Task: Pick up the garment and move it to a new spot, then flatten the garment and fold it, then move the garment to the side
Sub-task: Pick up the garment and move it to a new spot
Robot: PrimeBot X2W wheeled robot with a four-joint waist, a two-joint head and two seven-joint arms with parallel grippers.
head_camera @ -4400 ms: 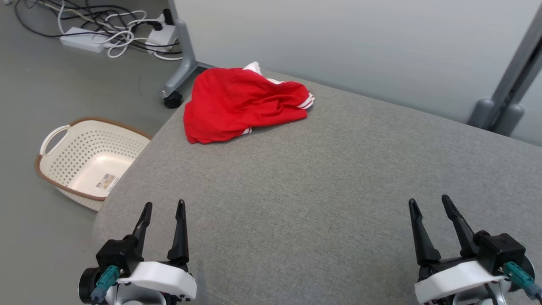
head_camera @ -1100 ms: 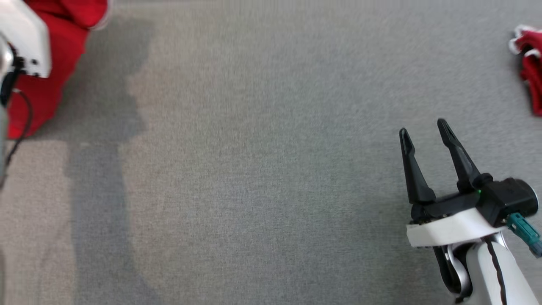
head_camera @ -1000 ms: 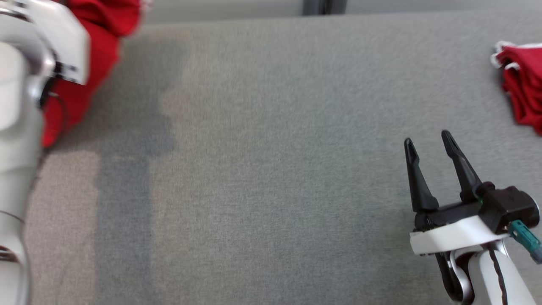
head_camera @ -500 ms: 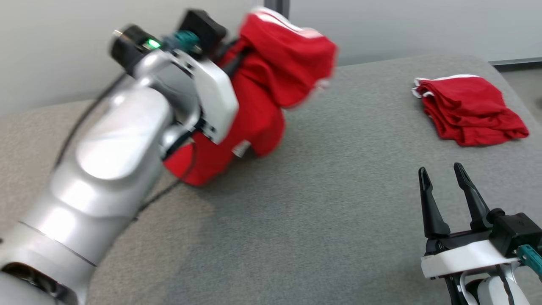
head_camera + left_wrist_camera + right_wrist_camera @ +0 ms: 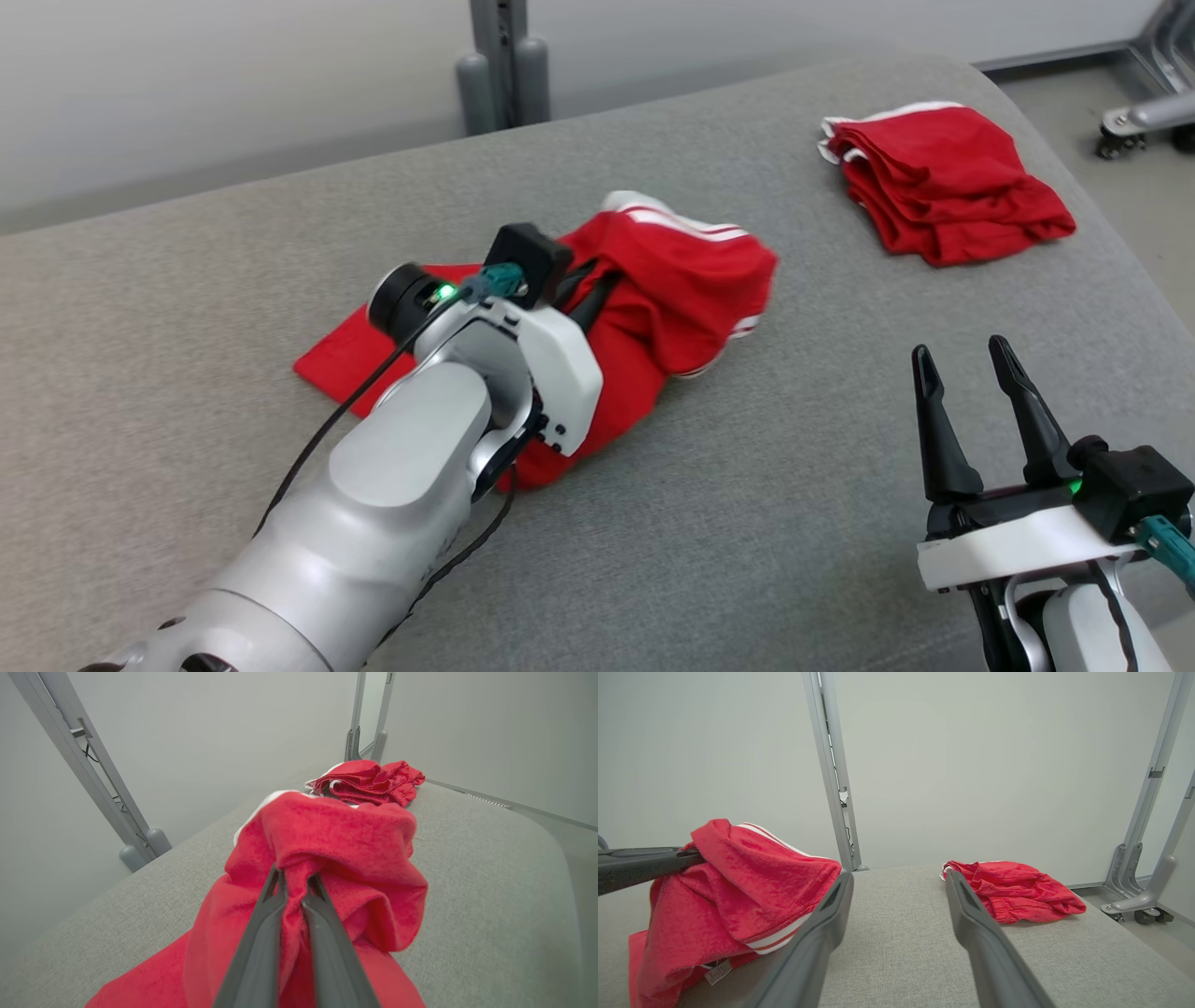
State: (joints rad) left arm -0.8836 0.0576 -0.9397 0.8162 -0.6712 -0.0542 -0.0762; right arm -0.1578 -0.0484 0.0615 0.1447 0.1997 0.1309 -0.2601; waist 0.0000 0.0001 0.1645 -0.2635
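While my left jaws are clamped on the garment [image 5: 681, 280], entry reads: garment bunched at centre of surface [image 5: 747, 523], tail draping toward 8 o'clock. Right jaws: apart, empty, 4 o'clock. Step: relocation. Next, I judge: set down, release, flatten.

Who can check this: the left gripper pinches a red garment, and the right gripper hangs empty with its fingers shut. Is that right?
Not quite. The right gripper is empty, but it stands open, not shut, as the right wrist view shows. The left gripper does pinch the red garment.
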